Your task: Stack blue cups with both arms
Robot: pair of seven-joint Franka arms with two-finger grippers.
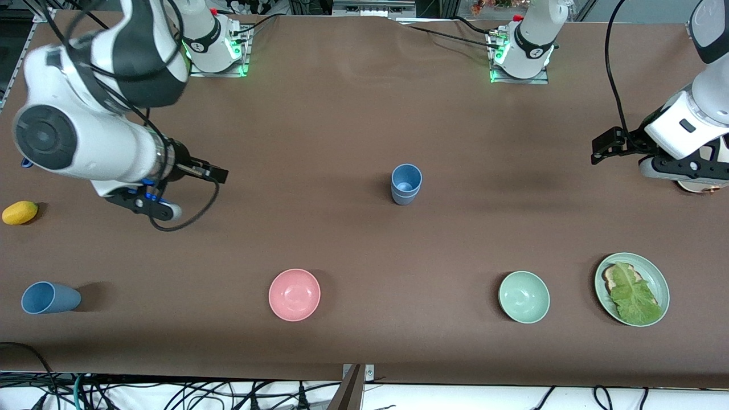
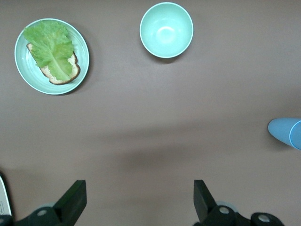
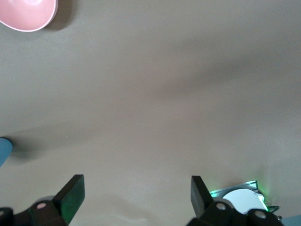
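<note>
Two blue cups (image 1: 406, 183) stand upright, one nested in the other, at the middle of the table. A third blue cup (image 1: 50, 298) lies on its side near the front edge at the right arm's end. My right gripper (image 1: 154, 208) hangs open and empty over bare table toward that end; in the right wrist view (image 3: 136, 195) a blue cup's edge (image 3: 4, 150) shows at the frame's side. My left gripper (image 1: 680, 169) is open and empty over the left arm's end; the left wrist view (image 2: 139, 200) shows a blue cup (image 2: 286, 132) at its edge.
A pink bowl (image 1: 294, 294) and a mint bowl (image 1: 524, 296) sit nearer the camera than the stack. A mint plate (image 1: 660, 282) with bread and lettuce is beside the mint bowl. A yellow fruit (image 1: 20, 212) lies at the right arm's end.
</note>
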